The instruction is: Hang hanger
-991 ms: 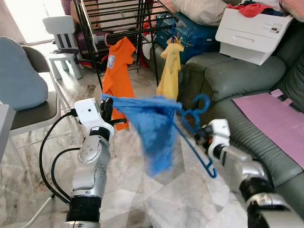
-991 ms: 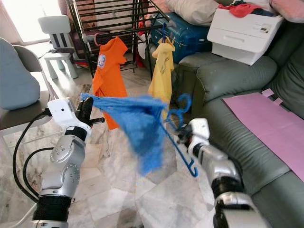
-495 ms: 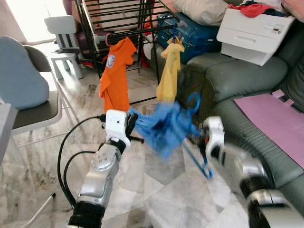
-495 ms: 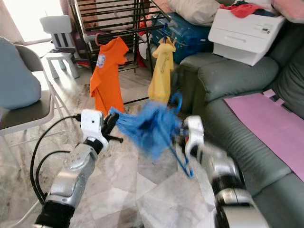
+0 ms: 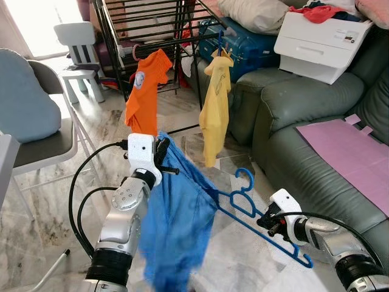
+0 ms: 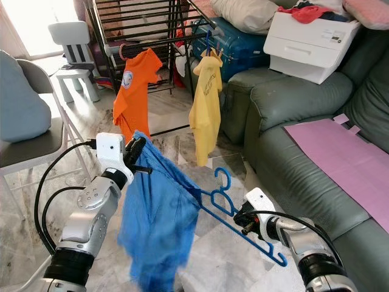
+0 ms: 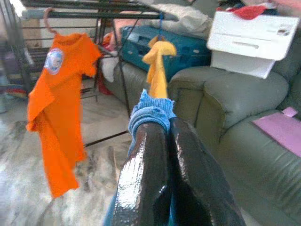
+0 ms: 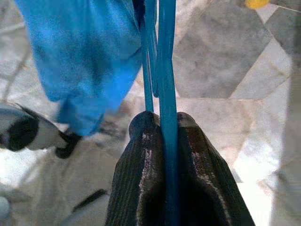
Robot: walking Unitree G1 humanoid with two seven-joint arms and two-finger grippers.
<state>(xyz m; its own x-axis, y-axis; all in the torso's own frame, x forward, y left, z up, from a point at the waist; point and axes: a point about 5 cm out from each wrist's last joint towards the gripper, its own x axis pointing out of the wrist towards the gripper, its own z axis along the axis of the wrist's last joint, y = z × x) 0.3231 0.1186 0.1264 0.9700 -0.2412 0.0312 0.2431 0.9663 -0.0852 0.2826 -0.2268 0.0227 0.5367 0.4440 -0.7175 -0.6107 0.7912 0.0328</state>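
Note:
A blue garment [image 5: 176, 225] hangs limp in front of me, partly threaded on a blue plastic hanger [image 5: 255, 213]. My left gripper [image 5: 163, 151] is shut on the garment's top edge; the wrist view shows blue fabric [image 7: 151, 110] pinched at the fingertips. My right gripper [image 5: 268, 222] is shut on the hanger's upper sloping arm, and in the wrist view the blue hanger [image 8: 165, 84] runs between its fingers [image 8: 141, 165]. Behind stands a black drying rack [image 5: 152, 36] with an orange shirt [image 5: 146, 91] and a yellow shirt [image 5: 216, 106] hung on it.
A green sofa [image 5: 316, 121] with a pink mat [image 5: 352, 152] runs along the right. A white box [image 5: 325, 39] and a blue suitcase [image 5: 255, 45] sit at the back. A grey chair [image 5: 42, 121] stands left, a small white chair [image 5: 79, 48] farther back. Marble floor lies below.
The garment has dropped from a bunched swing to hang straight down. My right gripper has moved lower with the hanger, and my left gripper has shifted a little toward the right.

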